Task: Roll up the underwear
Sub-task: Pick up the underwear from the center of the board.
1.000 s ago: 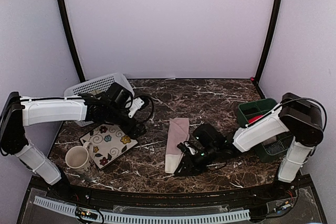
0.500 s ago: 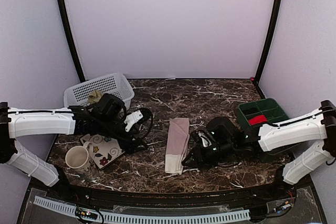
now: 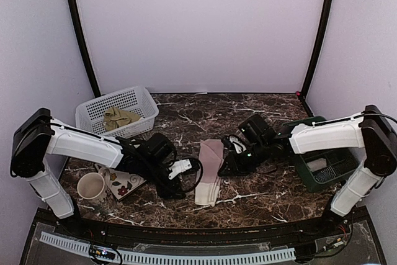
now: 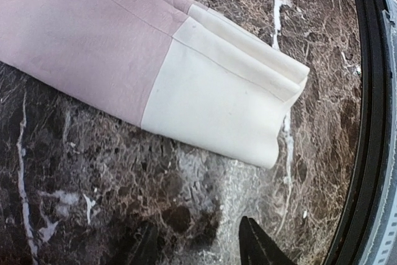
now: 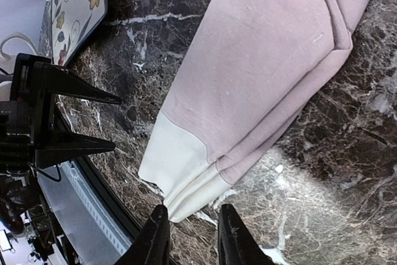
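I see the pink underwear [image 3: 209,170] mid-table, folded into a long strip running near to far, its cream waistband [image 3: 205,194] toward the arm bases. The olive underwear [image 3: 120,117] sits in the basket [image 3: 93,110]. The left gripper [image 4: 198,249] is just left of the waistband, jaws apart and empty. The right gripper [image 5: 189,234] is beside the strip's right edge, narrowly apart and empty.

Lab booth: plain walls [image 3: 198,29] enclose marble tabletop [image 3: 248,111]
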You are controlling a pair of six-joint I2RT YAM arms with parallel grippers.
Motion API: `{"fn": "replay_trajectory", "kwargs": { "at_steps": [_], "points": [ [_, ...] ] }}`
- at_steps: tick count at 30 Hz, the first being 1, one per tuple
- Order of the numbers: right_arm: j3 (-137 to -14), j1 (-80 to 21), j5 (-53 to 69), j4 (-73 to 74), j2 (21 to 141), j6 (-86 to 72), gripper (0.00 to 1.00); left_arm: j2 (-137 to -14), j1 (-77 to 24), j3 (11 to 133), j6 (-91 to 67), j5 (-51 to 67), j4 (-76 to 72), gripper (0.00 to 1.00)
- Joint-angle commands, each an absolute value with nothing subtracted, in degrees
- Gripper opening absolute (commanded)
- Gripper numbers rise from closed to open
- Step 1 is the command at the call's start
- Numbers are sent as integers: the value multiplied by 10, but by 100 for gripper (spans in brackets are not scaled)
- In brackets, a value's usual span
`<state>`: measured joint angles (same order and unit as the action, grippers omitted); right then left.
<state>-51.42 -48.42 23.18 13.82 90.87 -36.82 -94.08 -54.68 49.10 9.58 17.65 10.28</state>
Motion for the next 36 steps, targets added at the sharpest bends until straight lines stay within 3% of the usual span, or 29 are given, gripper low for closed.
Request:
{"fn": "replay_trajectory", "kwargs": {
  "at_steps": [1,14,27,36],
  "points": [
    [-516,-455,264,146,902,-328,28,-970,-560,507,104,170,60,47],
    [-532,-423,320,147,904,-298,28,-1035,-602,555,134,206,36,41],
    [-560,-481,386,54,1017,-321,27,-864,-593,413,116,114,-14,46],
    [-532,-489,373,79,1091,-274,26,-854,-600,408,185,124,-31,50]
  ]
}}
